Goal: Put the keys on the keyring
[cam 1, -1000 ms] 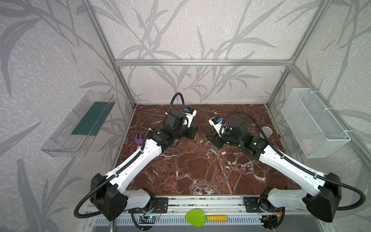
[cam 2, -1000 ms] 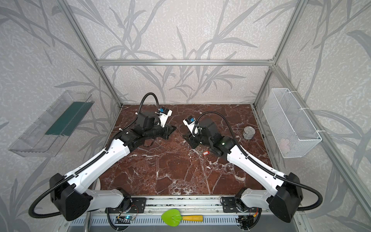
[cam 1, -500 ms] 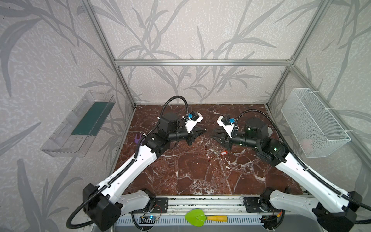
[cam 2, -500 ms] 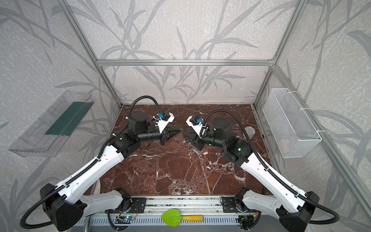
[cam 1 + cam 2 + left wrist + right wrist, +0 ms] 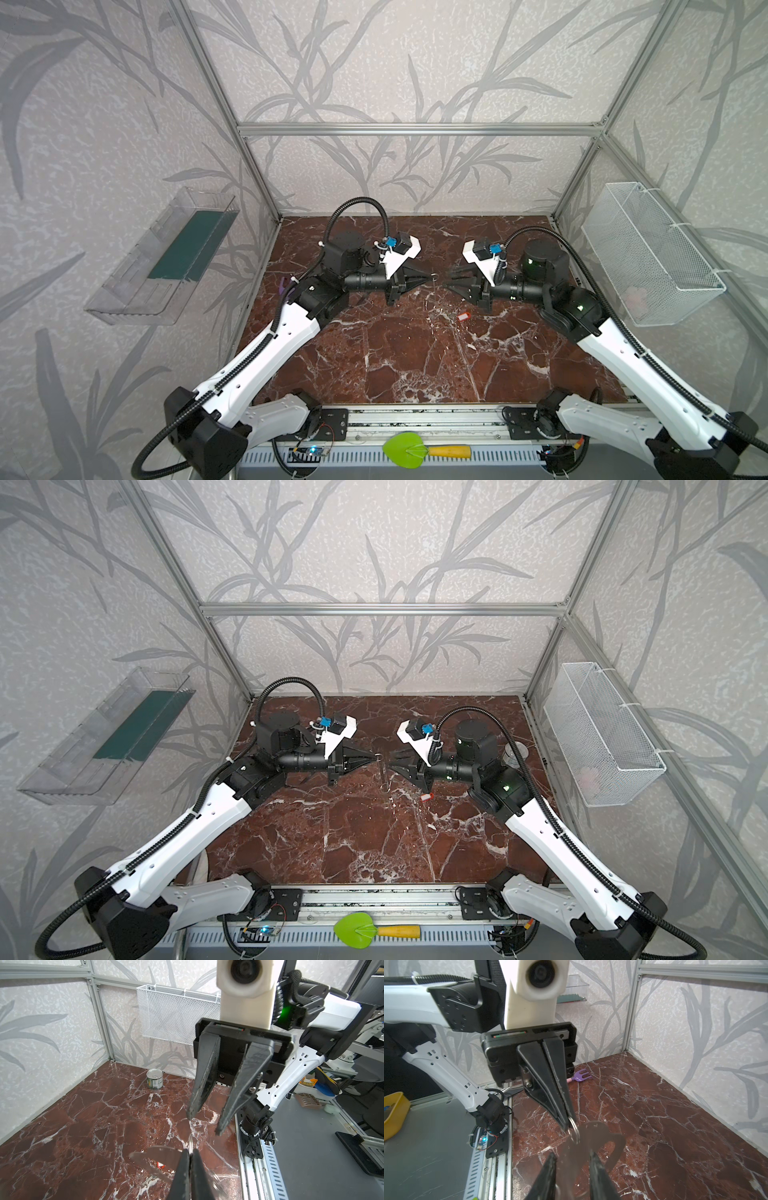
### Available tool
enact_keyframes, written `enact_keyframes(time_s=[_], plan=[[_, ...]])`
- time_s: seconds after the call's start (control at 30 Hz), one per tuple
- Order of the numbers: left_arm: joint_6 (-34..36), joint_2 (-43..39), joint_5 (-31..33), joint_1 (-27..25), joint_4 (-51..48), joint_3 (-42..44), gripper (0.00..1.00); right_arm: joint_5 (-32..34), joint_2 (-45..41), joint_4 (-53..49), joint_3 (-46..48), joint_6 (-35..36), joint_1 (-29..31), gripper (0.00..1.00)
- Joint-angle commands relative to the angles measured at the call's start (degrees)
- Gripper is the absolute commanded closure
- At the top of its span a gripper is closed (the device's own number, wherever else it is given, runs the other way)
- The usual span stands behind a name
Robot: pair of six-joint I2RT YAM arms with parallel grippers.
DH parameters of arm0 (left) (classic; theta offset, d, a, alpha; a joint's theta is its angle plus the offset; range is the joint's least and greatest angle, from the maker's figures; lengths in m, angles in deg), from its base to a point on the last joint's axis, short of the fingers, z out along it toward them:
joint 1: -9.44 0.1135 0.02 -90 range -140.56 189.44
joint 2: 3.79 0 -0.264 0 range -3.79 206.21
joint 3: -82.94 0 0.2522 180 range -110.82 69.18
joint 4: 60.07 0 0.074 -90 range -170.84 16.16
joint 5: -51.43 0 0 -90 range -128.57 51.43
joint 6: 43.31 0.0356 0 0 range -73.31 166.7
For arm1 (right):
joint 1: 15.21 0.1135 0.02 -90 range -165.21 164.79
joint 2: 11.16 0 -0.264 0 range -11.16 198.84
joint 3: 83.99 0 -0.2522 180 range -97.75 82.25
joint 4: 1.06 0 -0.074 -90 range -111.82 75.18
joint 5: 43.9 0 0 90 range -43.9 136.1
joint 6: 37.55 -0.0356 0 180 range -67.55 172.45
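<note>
The left gripper's [image 5: 568, 1126] two black fingers [image 5: 550, 1084] are pressed flat together, tips clamped on a small wire ring [image 5: 578, 1131]. From that ring the keyring [image 5: 593, 1132] hangs in the air: a flat, pale-grey, dull metallic plate with a rounded outline and a large oval opening through it. In the left wrist view the same plate [image 5: 158, 1157] spreads out from the shut tips of the left gripper [image 5: 190, 1159]. In both top views it shows only edge-on, as a thin sliver [image 5: 384, 771] dangling below the fingertips. Facing it from the right, the right gripper [image 5: 204, 1124] has its fingers [image 5: 204, 1076] spread with a clear gap and nothing between them. Its tips stop just beside the plate, and whether they touch it cannot be told. In the top views the left gripper [image 5: 430, 277] and the right gripper [image 5: 446, 284] point at each other, tip to tip, above the middle of the far half of the marble table [image 5: 374, 353]. The keys [image 5: 463, 316] lie on the marble below, just to the near right of the right gripper's tips, apart from both grippers. They show as a small red tag with a white label [image 5: 427, 796], and the metal key is too small to make out there. A tin can [image 5: 154, 1079] stands at the far right, and a purple toy fork [image 5: 580, 1075] lies at the far left edge.
</note>
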Motion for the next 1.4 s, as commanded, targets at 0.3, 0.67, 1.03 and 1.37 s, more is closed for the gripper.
enact_keyframes(time_s=[0.3, 0.67, 1.03, 1.37], plan=[[-4.01, -1.54, -6.18, -0.06, 7.08, -1.15, 1.00, -6.36, 0.58, 2.69, -0.53, -1.94, -0.29, 0.73], [-6.19, -1.28, -8.80, -0.03, 8.71, -0.81, 1.00, -6.24, 0.33, 5.26, 0.05, -3.45, -0.96, 0.78], [-8.87, -0.75, -10.03, -0.09, 12.39, 0.25, 1.00, -8.01, 1.21, 7.34, -0.49, -5.12, -1.15, 0.84], [-9.41, -0.36, -9.87, -0.08, 12.97, 0.68, 1.00, -9.17, 1.64, 9.43, -0.77, -6.52, -1.19, 0.85]])
